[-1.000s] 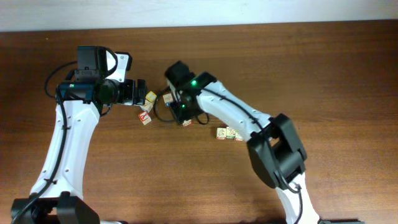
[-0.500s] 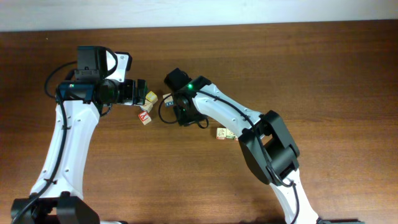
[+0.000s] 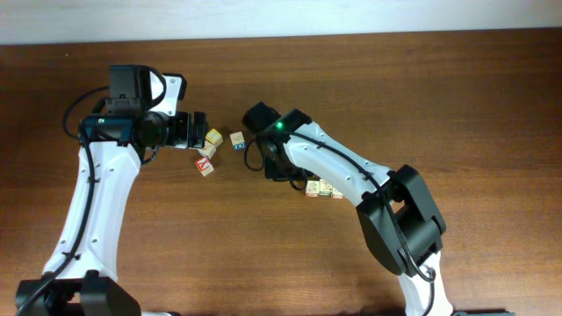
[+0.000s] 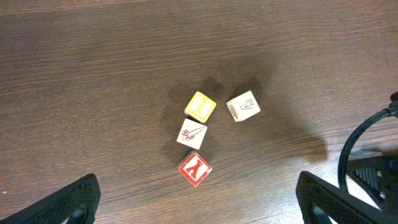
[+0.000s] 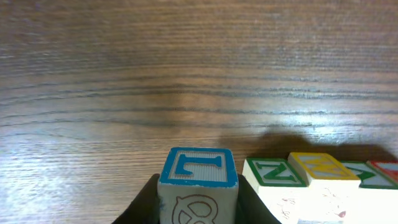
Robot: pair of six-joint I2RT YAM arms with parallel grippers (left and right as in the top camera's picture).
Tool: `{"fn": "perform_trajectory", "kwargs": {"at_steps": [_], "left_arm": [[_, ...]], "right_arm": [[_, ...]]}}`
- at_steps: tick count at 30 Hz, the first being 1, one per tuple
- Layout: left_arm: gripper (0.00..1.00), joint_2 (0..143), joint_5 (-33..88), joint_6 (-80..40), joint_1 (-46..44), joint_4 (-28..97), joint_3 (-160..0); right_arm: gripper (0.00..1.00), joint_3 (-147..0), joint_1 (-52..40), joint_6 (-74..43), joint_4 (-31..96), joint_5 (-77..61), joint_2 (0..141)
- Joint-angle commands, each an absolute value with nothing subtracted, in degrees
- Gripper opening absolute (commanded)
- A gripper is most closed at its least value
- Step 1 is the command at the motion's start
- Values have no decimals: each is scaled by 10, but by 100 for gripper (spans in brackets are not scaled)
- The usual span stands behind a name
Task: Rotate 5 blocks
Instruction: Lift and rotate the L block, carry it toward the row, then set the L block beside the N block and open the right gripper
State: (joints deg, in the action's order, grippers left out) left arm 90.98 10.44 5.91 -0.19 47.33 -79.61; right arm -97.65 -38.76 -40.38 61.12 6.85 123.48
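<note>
Fingers [image 5: 144, 206] of the right pincer [image 5: 199, 204] pinch the blue-lettered block [image 5: 199, 177], just beside the row of blocks [image 5: 323, 180]; left pincer [image 4: 199, 202] spread.

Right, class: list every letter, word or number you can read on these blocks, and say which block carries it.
"Y" on the red block.
"L", blue, lying sideways, on the blue-letter block.
"N", green, on the green-letter block.
"A", probably, faint, on the pale block.
Yellow block and yellow-letter block: marks too unclear to read.
No words or numbers.
</note>
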Motion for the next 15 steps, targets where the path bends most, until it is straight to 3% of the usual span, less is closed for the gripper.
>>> {"fn": "perform_trajectory", "kwargs": {"at_steps": [1, 15], "left_arm": [[99, 912, 102, 52, 1, 472, -808], [99, 912, 102, 52, 1, 472, -808]], "right_arm": [[18, -950, -383, -426, 593, 76, 1232], [18, -919, -375, -456, 581, 59, 1232]]}}
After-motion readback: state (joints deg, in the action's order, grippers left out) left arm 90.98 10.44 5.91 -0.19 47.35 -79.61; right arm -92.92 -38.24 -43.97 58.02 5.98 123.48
